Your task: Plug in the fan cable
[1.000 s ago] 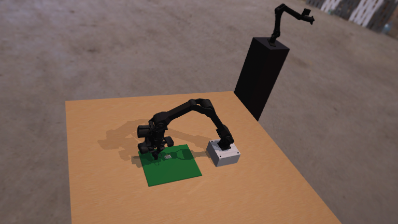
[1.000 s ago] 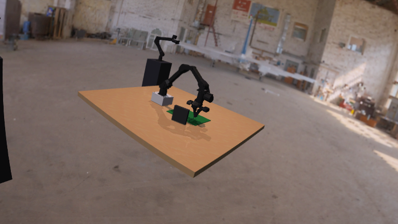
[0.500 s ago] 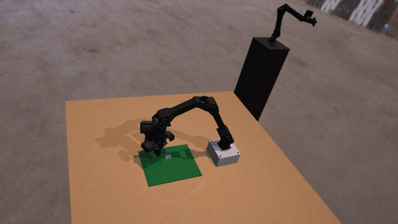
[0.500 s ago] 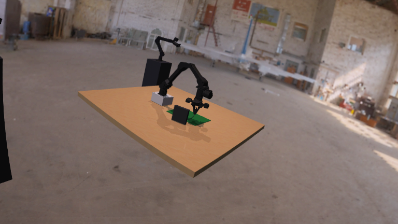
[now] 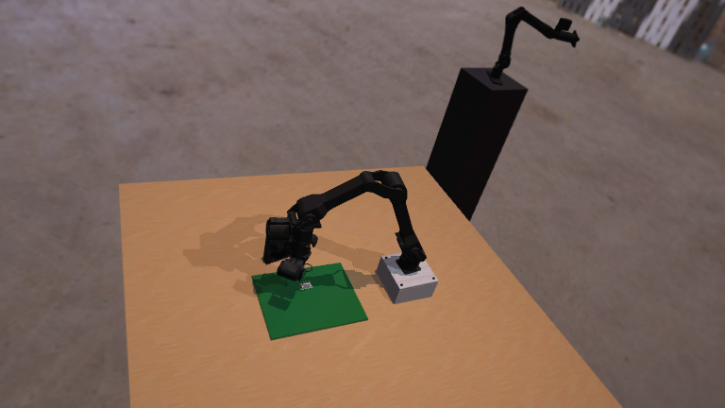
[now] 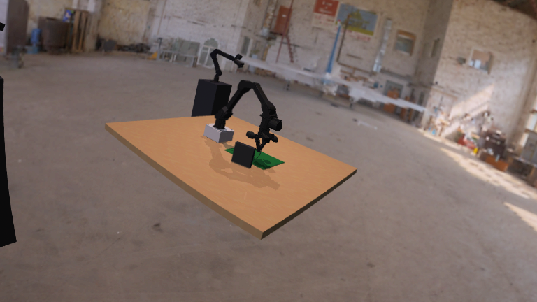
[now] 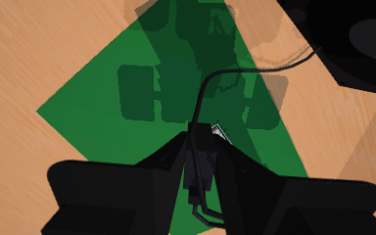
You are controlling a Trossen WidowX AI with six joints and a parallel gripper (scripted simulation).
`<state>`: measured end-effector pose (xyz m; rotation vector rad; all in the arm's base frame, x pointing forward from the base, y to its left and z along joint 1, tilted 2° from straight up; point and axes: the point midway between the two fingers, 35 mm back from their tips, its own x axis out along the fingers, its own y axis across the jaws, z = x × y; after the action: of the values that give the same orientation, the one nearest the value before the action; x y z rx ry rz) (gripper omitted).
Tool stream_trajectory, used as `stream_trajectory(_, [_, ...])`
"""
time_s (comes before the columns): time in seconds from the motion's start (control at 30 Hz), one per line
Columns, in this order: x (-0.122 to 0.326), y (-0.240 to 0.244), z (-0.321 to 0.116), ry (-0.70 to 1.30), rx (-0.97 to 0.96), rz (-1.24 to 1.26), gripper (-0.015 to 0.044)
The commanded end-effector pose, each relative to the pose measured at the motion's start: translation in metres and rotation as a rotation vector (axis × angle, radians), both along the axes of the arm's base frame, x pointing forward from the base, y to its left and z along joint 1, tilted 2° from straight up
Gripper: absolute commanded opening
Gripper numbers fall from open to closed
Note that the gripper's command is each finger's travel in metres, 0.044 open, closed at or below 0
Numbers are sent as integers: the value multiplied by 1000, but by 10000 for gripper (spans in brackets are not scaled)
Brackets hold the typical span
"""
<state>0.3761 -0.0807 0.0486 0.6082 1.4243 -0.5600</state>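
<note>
1. In the wrist view, the four-pin header [image 5: 305, 285] [image 7: 218, 130] is seen just right of the upper end of the plug [image 7: 200, 164], partly covered by it; a short shift to that side is probably called for before any push.
2. The plug's long axis is shown running nearly up and down in that view, whereas the header's visible edge is slanted down to the right. Some turning may be needed; whether the sockets are matched to the pins cannot be told.
3. The plug is clamped in the gripper [image 5: 300, 277] [image 6: 258, 150] [image 7: 200, 136], above the green board [image 5: 326, 307] [image 6: 273, 160] [image 7: 88, 113] on the worktop [image 5: 213, 365] [image 6: 198, 152] [image 7: 29, 196]. Its height over the pins cannot be judged.
4. The plug is black and blocky, with a narrower tail; the header is pale and small.
5. The thin black cable [image 5: 308, 264] [image 7: 245, 70] is looped across the plug and led to the dark fan [image 6: 242, 154] [image 7: 340, 61]; it could be dragged if the wrist is turned far.
</note>
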Motion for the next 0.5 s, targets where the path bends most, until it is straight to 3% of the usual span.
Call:
stream_trajectory(0.0, [-10, 1, -3, 4, -3, 125, 0])
stream_trajectory(0.47, [-41, 3, -7, 3, -36, 612, 0])
